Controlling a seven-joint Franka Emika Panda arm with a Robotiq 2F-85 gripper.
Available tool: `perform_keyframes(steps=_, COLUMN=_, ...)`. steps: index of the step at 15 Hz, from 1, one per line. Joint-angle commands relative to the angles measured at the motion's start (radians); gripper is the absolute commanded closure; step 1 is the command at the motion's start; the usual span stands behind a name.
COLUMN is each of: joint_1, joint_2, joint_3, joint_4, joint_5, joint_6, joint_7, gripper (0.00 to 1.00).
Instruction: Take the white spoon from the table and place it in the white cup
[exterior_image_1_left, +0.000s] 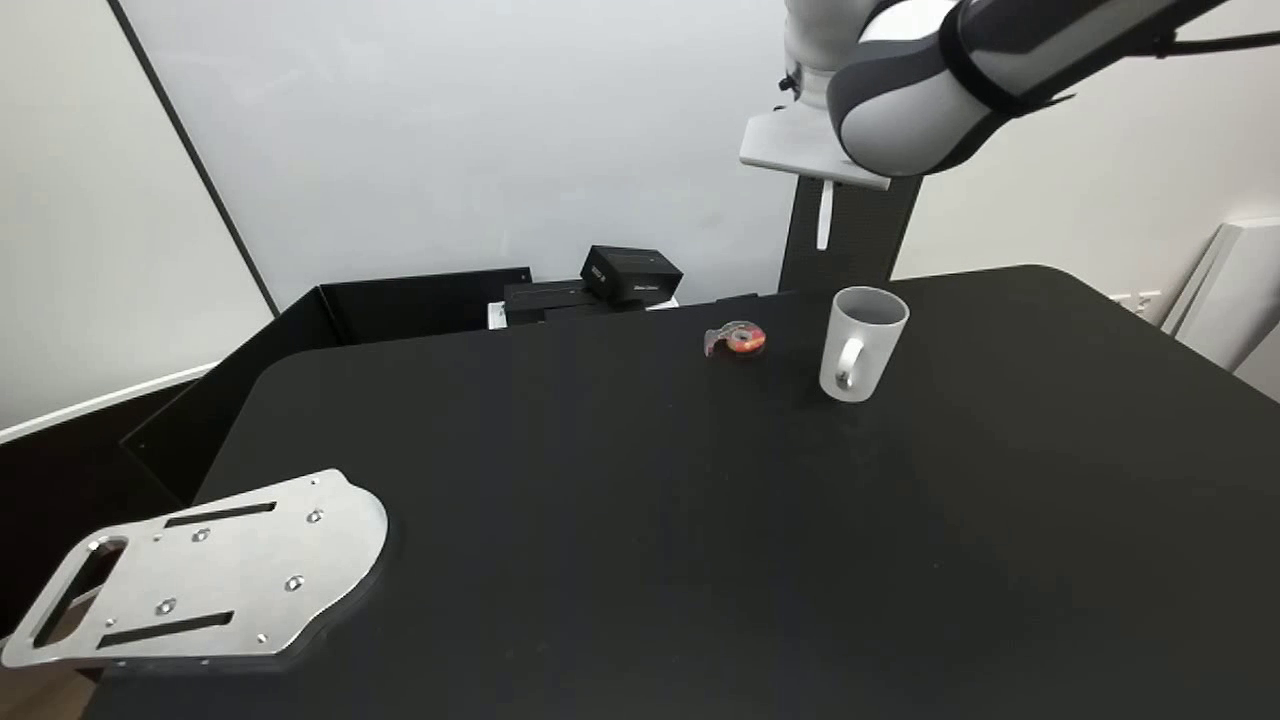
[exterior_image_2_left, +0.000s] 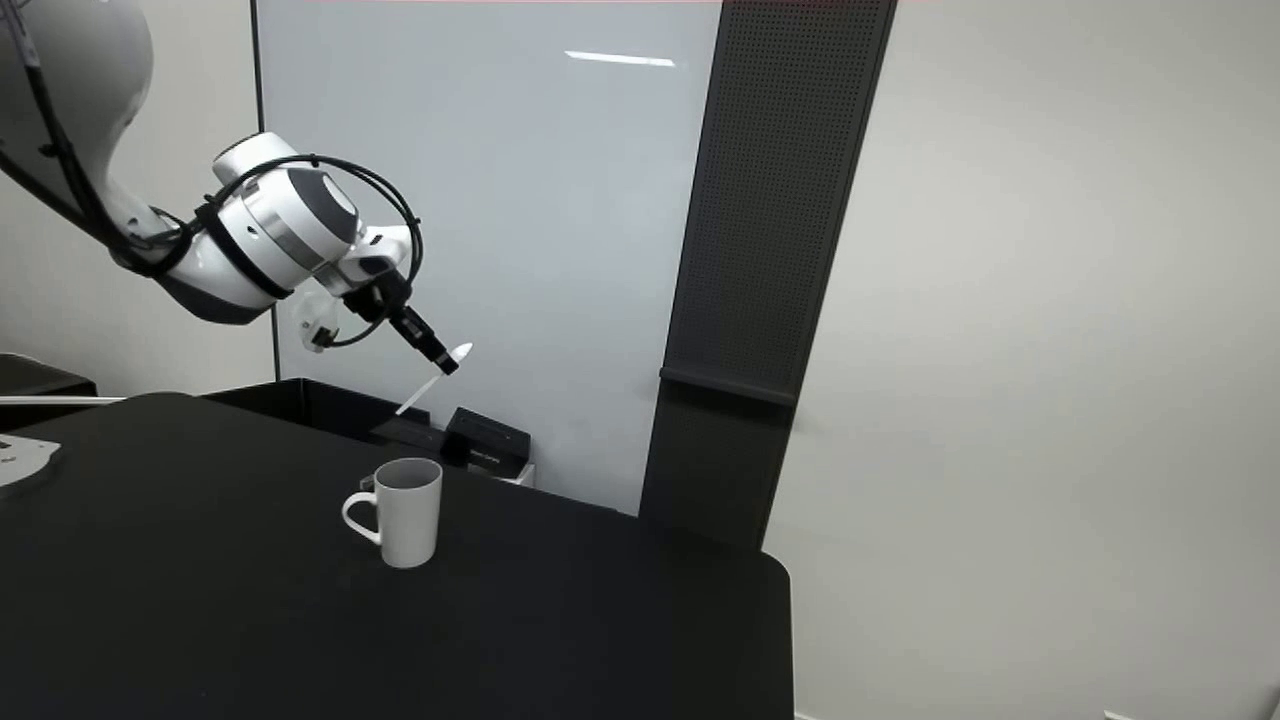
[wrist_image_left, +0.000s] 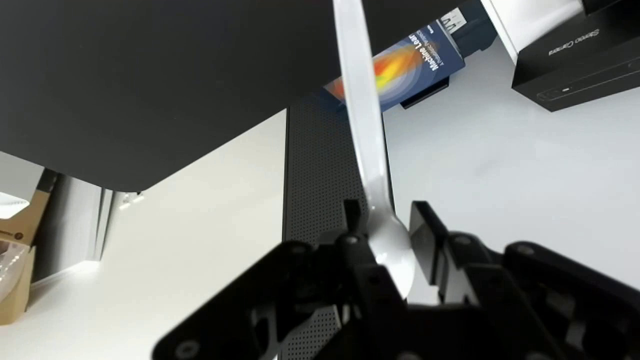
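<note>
You have the spoon (wrist_image_left: 369, 145) off the table (exterior_image_1_left: 640, 520), pinched in your gripper (wrist_image_left: 386, 218). Putting it in the cup (exterior_image_2_left: 408, 520) is what's left.

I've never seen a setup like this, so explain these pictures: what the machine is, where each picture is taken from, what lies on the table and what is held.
The machine is a robot arm, mostly white, ending in a black gripper, a simple two-fingered hand. Two pictures come from cameras outside the robot, watching from different places; the close-up comes from a camera on its wrist, looking along the gripper. On the black table are a white cup with a handle, what looks like a tape dispenser with a reddish roll, and, at one edge, a flat metal plate with holes. The gripper holds a white spoon near its bowl, in the air, not yet in the cup.
</note>
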Motion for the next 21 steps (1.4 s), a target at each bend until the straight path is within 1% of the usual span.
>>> perform_keyframes(steps=1, joint_1=0.06, joint_2=-0.058, joint_3=-0.071, joint_4=-0.13, joint_5=-0.112, joint_6=0.099, joint_7=0.136, gripper=0.93)
perform_keyframes(steps=5, joint_1=0.104, joint_2=-0.092, joint_3=-0.124, joint_4=-0.223, joint_5=-0.237, joint_6=0.146, joint_7=0.255, gripper=0.93)
perform_keyframes(steps=8, joint_1=0.121, joint_2=-0.13, joint_3=-0.136, joint_4=-0.288, joint_5=-0.349, joint_6=0.151, joint_7=0.353, gripper=0.93)
perform_keyframes(steps=12, joint_1=0.1, joint_2=-0.174, joint_3=-0.1, joint_4=-0.35, joint_5=-0.532, joint_6=0.139, joint_7=0.501, gripper=0.93)
perform_keyframes(steps=14, joint_1=0.074, joint_2=-0.19, joint_3=-0.063, joint_4=-0.369, joint_5=-0.627, joint_6=0.125, joint_7=0.576, gripper=0.93)
perform_keyframes(steps=15, joint_1=0.131, joint_2=-0.172, joint_3=-0.133, joint_4=-0.387, joint_5=-0.593, joint_6=0.159, joint_7=0.578, gripper=0.93)
perform_keyframes(steps=21, joint_1=0.141, joint_2=-0.152, joint_3=-0.152, joint_4=-0.425, joint_5=-0.627, joint_6=0.205, joint_7=0.655, gripper=0.93)
